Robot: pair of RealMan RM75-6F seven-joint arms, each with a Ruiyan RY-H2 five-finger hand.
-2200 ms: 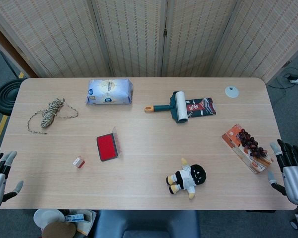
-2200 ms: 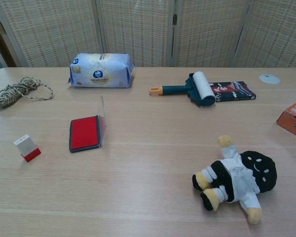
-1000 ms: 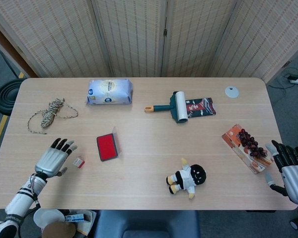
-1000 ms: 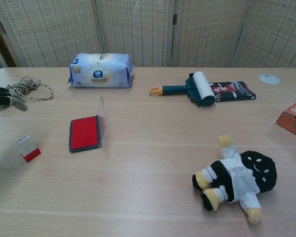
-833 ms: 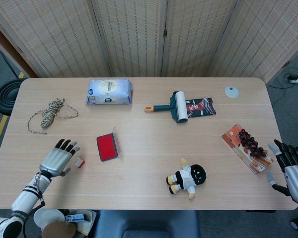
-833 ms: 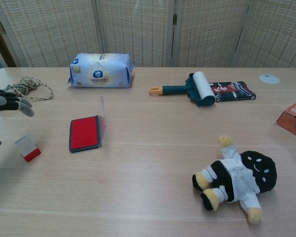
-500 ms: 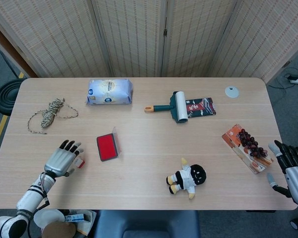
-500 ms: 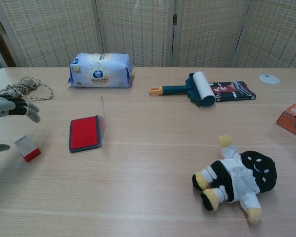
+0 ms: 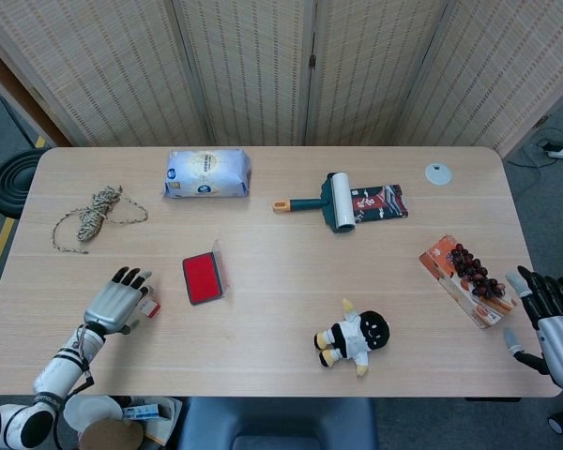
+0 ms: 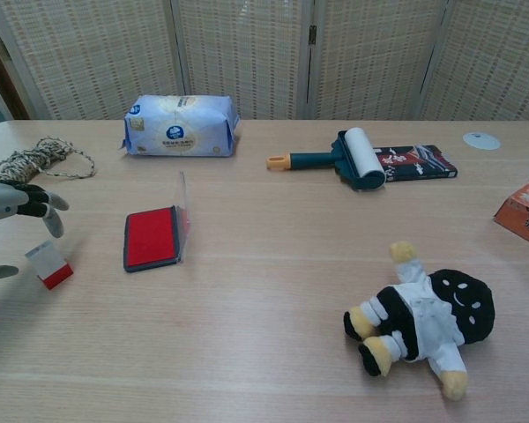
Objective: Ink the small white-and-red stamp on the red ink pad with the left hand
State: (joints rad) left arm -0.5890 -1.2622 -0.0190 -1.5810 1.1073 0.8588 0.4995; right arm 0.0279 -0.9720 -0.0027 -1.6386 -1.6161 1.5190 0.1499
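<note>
The stamp (image 10: 48, 263) looks tiny, light and rigid (easy to tip over), so the left hand (image 10: 13, 204), fingers spread and empty above it, should pinch the white top.

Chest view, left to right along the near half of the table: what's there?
Left hand → small white-and-red stamp → red ink pad → plush doll. The hand hovers open just left of and above the stamp, not holding it. The right hand is out of this view.
</note>
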